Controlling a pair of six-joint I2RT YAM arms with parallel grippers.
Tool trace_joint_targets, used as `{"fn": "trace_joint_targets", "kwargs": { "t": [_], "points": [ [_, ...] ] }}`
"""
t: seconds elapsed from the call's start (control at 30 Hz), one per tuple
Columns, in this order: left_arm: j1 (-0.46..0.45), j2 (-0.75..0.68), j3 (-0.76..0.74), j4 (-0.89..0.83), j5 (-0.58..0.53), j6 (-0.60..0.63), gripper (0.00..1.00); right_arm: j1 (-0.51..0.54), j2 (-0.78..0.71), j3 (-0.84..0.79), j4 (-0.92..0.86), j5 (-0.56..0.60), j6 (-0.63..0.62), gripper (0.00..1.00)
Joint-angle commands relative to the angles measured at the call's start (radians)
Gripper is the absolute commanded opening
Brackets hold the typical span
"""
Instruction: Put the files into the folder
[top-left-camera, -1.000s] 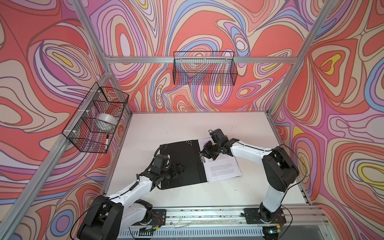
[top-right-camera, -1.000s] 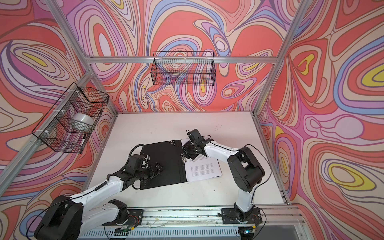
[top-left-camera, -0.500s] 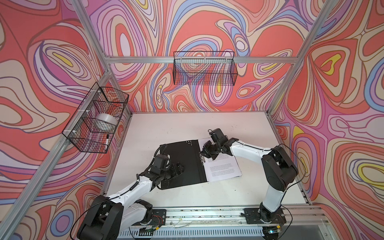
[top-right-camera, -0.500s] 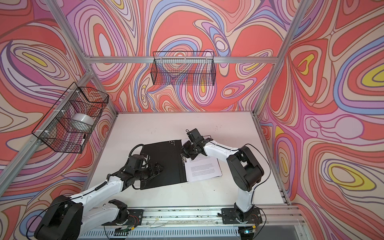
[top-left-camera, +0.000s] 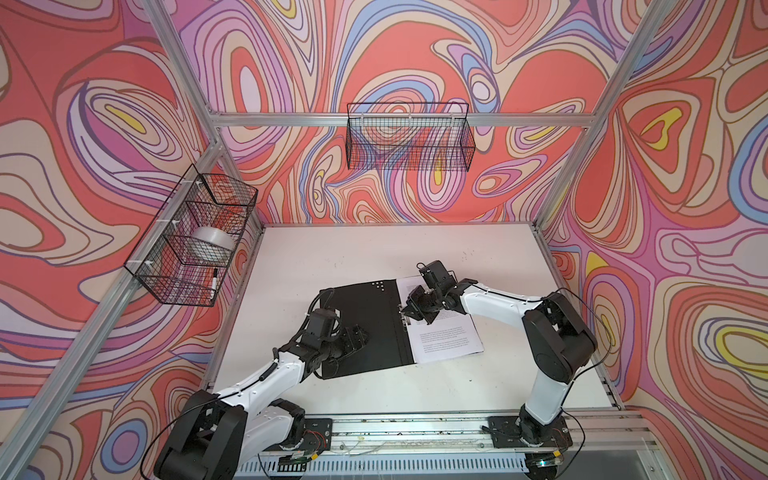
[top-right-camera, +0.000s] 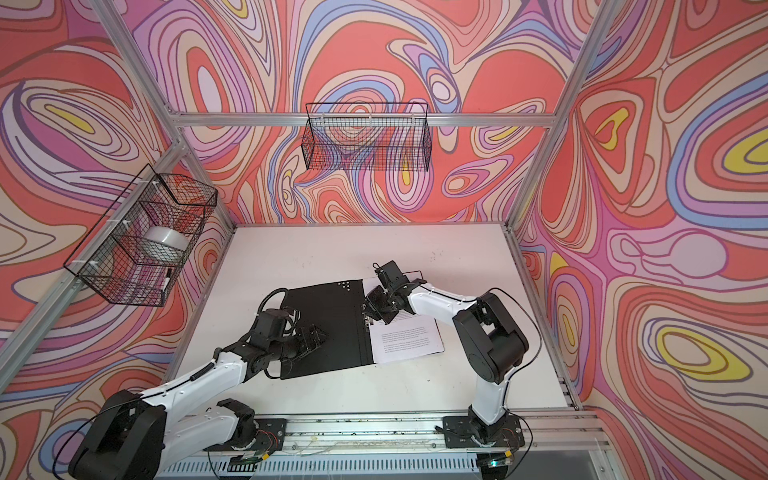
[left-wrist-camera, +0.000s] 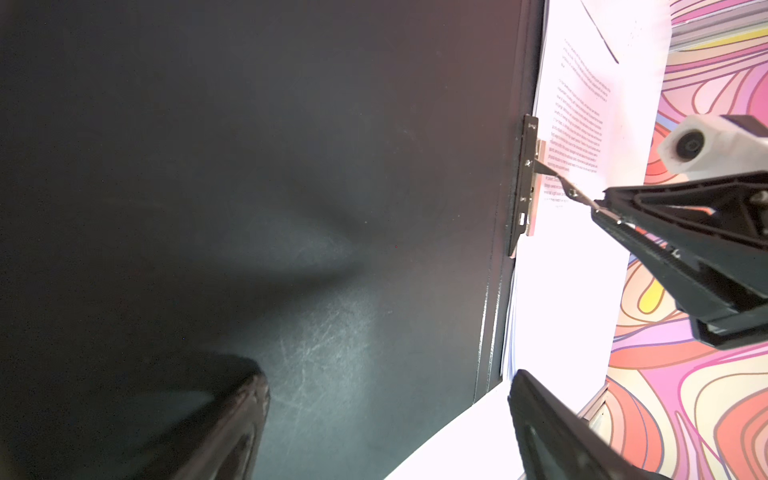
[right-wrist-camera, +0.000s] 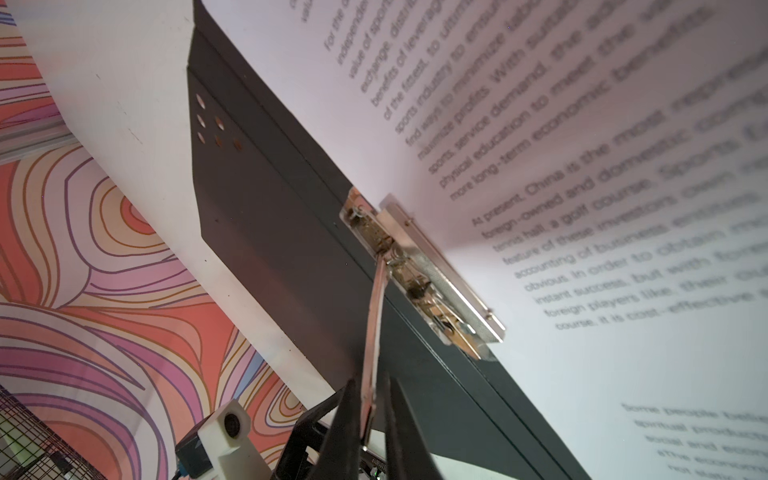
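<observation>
The right gripper (right-wrist-camera: 368, 399) is pinched on the free end of the clip lever (right-wrist-camera: 374, 316), a thin metal strip rising from the spine clip (right-wrist-camera: 419, 270). In the right wrist view the strip runs straight between the two fingers, which press on its sides. The clip's flat clamp bar lies along the inner edge of the files (top-left-camera: 449, 336), a stack of printed white sheets resting on the right half of the opened folder (top-left-camera: 374, 299) with one edge tucked against the spine. Whether the bar is biting down on the paper or only sitting over it I cannot tell. The left gripper (top-left-camera: 357, 334) is spread wide, tips just above the black inside of the left cover, not pinning it to the white table (top-left-camera: 374, 249).

Judged from this, the sheets are in place and the step in hand is working the lever to lock them.

- **Slipping:** the lever is narrow and smooth, so it may slide out of the fingers if the arm strays from the lever's own arc.
- **Dragging:** a sideways pull instead of a rotation could drag the whole folder, which the left gripper is not holding.
- **Skewing:** if the folder shifts, the loose sheets may slide out from under the bar, and the clamp would then close on a crooked stack or miss some pages
</observation>
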Motion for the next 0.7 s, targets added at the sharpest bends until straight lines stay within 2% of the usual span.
{"fn": "trace_joint_targets", "kwargs": {
  "t": [0.0, 0.17, 0.67],
  "points": [
    [0.003, 0.031, -0.037, -0.091, -0.047, -0.016, 0.91, 0.001, -0.032, -0.026, -0.02, -0.002, -0.003, 0.12],
    [0.003, 0.045, -0.03, -0.106, -0.063, -0.018, 0.91, 0.001, -0.066, -0.028, -0.015, -0.012, -0.002, 0.11],
    [0.003, 0.04, -0.031, -0.108, -0.061, -0.02, 0.91, 0.001, -0.043, -0.014, 0.002, -0.037, -0.008, 0.11]
  ]
}}
